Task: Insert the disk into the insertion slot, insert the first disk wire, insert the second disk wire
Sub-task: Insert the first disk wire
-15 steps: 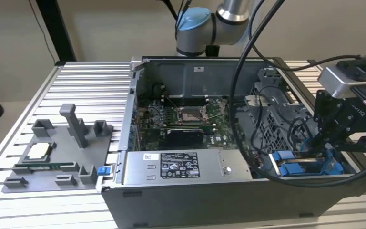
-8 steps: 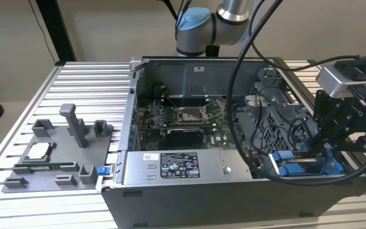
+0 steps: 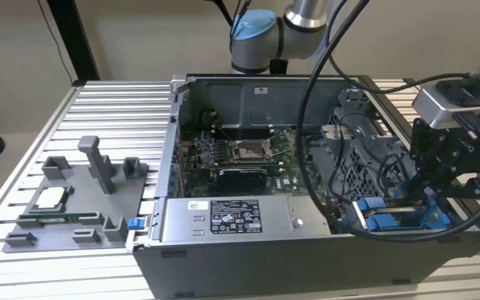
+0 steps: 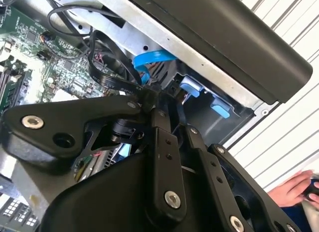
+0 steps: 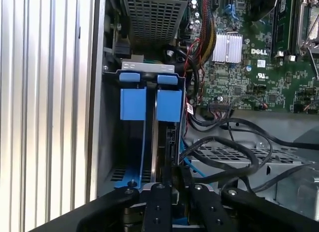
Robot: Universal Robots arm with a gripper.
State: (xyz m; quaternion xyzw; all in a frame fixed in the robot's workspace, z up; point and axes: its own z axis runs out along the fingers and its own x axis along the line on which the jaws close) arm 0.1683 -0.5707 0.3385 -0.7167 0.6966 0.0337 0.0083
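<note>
The disk (image 5: 169, 106), in its blue carrier, stood on edge inside the insertion slot (image 5: 110, 142), left of centre in the first wrist view, with two blue tabs side by side at its end. In the exterior view the same blue parts (image 3: 374, 207) sat at the lower right of the open computer case (image 3: 307, 265). The claw (image 5: 172, 174) reached into the slot at the disk's edge. In the second wrist view the claw (image 4: 149, 100) met a black flat cable (image 4: 107, 81), with a blue cable (image 4: 154, 57) just above. The claw was closed.

Black wires (image 5: 234, 142) looped over the perforated metal right of the slot. The motherboard (image 3: 240, 156) filled the middle of the case, and the grey power-supply box (image 3: 227, 219) lay below it. The case rested on a slatted tabletop (image 3: 115, 106), with a grey fixture tray (image 3: 73, 209) at the frame's left. A person's hand (image 4: 294, 189) showed at the lower right corner of the second wrist view.
</note>
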